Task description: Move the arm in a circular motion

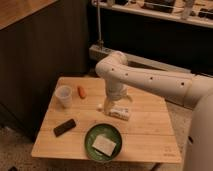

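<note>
Loose things on my wooden table (150,136)
Far left I see a clear cup (63,96) beside an orange piece (81,92). Mid-table lies a white bottle on its side, just under the gripper (116,103). Nearer are a black block (65,127) and a green plate (89,139) holding a pale square (104,145).

Glossy, smooth white arm (150,80); its pale gripper (116,103) hangs low over the matt, pale-wood planked table (150,137)
</note>
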Available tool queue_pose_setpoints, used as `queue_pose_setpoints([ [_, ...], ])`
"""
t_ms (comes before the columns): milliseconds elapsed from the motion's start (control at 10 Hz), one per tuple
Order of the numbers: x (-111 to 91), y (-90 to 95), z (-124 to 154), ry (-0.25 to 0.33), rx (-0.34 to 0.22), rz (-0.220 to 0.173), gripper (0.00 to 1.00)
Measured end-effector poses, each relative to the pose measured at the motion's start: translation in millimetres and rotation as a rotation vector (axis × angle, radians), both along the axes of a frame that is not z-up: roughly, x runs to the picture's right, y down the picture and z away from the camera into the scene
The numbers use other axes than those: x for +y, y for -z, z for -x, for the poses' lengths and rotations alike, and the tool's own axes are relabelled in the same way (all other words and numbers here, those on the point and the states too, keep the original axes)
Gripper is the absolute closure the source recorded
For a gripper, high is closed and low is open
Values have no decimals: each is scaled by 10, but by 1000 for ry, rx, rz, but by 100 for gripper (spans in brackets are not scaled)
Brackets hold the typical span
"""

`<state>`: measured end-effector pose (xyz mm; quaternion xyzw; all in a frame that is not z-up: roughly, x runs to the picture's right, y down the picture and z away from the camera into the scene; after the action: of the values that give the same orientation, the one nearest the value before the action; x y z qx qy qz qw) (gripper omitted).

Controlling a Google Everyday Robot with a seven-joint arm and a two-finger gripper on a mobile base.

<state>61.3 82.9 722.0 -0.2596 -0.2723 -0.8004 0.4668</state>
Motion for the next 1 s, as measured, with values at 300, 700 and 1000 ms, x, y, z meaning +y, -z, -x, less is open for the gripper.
queue_pose_setpoints([
  [300, 38, 35, -53, -8, 2, -4, 20],
  [700, -369, -311, -712, -139, 12, -68, 20],
  [1000, -722, -648, -1487, -212, 33, -121, 20],
])
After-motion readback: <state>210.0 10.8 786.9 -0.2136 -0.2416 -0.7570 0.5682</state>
